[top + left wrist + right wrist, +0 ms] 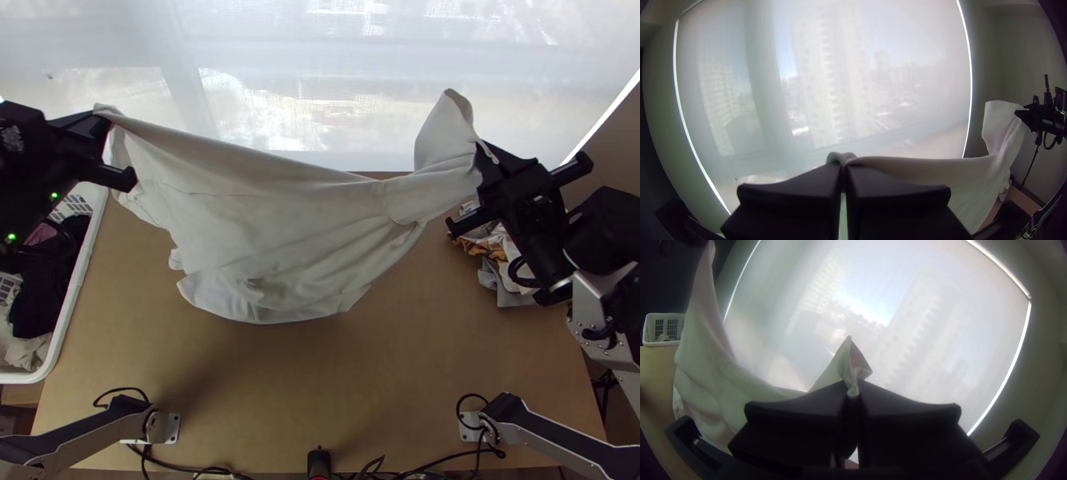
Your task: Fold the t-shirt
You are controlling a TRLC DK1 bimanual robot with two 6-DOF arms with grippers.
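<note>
Two-point hold on white t-shirt [264, 232], raised above table [320, 384]. Sags between left gripper [104, 122], clamped on one upper corner toward table's left side, and right gripper [485, 164], clamped on gathered fabric toward table's right. Also note white basket [82, 276] at table's left edge.

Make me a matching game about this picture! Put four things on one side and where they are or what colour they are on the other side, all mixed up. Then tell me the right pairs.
Things:
1. T-shirt
2. Basket
3. Clothes pile
4. Table

Places and colours:
A. Light brown
B. At the table's right side
C. Held up between the left end effector and the right end effector
D. At the table's left side, with dark cloth inside

Right pairs: 1-C, 2-D, 3-B, 4-A
</note>
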